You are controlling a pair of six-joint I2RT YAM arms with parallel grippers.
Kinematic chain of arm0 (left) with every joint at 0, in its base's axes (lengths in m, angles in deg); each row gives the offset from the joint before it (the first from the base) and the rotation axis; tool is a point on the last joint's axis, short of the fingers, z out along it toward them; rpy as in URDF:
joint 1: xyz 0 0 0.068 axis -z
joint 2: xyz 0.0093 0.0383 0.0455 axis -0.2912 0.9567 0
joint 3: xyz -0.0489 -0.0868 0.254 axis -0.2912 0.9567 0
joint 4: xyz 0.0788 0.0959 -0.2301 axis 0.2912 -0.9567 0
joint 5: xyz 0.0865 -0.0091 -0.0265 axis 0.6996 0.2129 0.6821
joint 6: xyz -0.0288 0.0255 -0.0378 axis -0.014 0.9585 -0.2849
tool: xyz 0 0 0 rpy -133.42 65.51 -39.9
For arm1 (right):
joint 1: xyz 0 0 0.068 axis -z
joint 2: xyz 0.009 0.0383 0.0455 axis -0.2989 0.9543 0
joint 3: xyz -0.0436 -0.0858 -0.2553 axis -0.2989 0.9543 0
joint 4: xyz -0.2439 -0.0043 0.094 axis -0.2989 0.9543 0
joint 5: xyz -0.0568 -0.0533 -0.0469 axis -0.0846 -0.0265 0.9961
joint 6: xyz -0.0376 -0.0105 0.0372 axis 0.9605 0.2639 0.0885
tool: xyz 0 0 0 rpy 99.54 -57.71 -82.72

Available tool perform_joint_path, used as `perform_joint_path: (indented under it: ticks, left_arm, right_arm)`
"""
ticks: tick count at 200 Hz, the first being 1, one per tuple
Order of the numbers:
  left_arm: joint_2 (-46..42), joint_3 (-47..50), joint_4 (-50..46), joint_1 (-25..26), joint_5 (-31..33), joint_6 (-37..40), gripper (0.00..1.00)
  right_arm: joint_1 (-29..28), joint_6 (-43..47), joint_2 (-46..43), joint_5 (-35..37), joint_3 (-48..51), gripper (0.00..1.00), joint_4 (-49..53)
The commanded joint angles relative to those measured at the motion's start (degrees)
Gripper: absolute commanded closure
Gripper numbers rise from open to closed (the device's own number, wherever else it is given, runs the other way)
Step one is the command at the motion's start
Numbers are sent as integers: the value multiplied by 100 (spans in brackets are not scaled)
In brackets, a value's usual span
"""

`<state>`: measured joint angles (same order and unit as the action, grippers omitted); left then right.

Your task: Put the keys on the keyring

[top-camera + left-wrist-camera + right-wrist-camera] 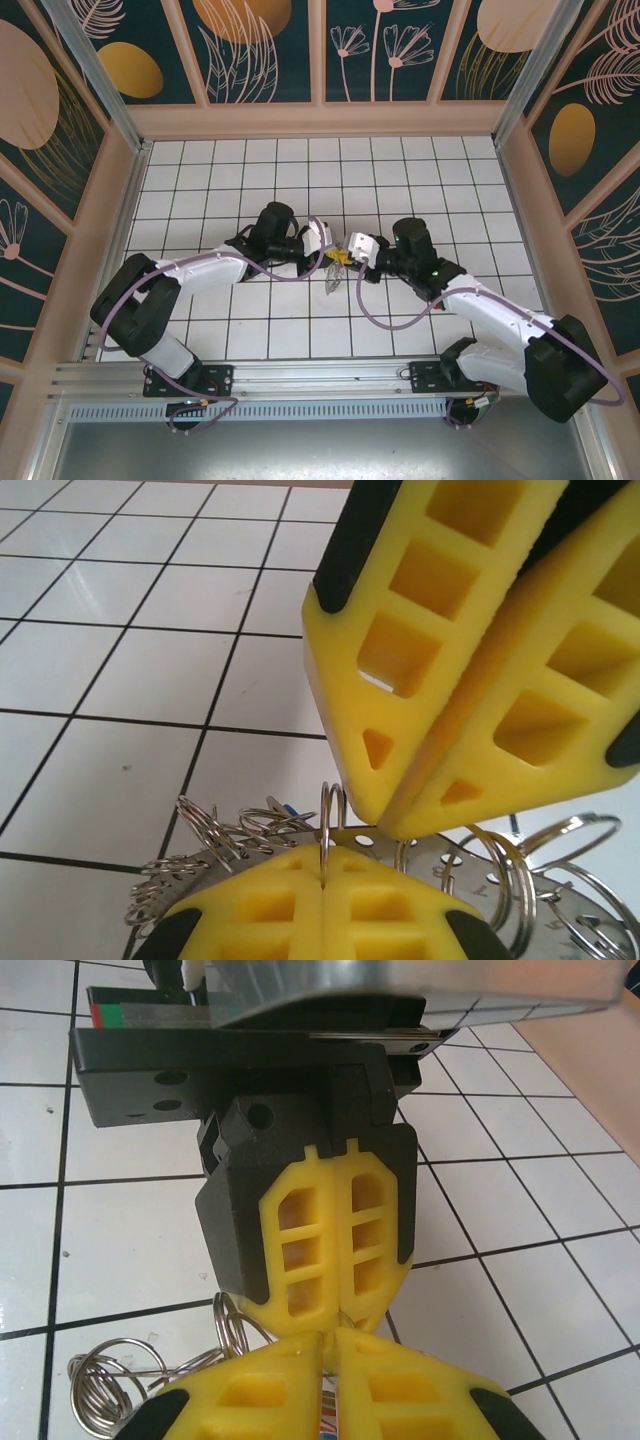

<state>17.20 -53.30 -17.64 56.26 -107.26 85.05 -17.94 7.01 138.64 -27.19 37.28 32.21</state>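
Over the middle of the tiled floor my left gripper point(330, 255) and right gripper point(347, 255) meet tip to tip, with the keyring point(333, 280) hanging below them. In the left wrist view my left gripper point(325, 858) is shut on one upright wire loop point(333, 810) of the keyring point(560, 905), a silvery plate with holes and many loops. The right gripper point(385, 825) comes down from above, its tips just beside that loop. In the right wrist view my right gripper point(329, 1345) is nearly closed on a key; only a red and grey sliver point(326, 1422) shows in the gap.
Loose wire loops point(105, 1385) of the keyring fan out to the left below the grippers. A small bluish tag point(287, 808) lies among the loops point(215, 835). White tiles point(400, 180) stretch on all sides, bounded by the enclosure's walls and the metal rail point(300, 375) at the near edge.
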Motion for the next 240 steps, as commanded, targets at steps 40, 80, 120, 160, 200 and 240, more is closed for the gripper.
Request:
perform_joint_path:
  ticks: [40, 80, 120, 160, 200, 240]
  left_arm:
    - [77, -221, -363, 48, -412, -167, 100]
    - [-2, -188, -600, 40, -506, -104, 100]
    - [-64, -123, -657, 46, -542, -170, 100]
    - [-135, -66, -644, 44, -505, -186, 100]
    - [-142, -95, -604, 41, -495, -303, 100]
    - [-254, -140, -573, 47, -432, -236, 100]
  right_arm:
    - [-278, -530, -253, -399, 214, 87, 605]
    - [-202, -1760, -821, 194, 415, 86, 22]
    - [364, -3985, -1151, 1202, 102, 83, 347]
    - [1053, -6033, -812, 2832, -408, 82, 1685]
    - [2071, -7740, -227, 3398, -525, 83, 3018]
    - [3131, -8583, -375, 3035, 115, 80, 3225]
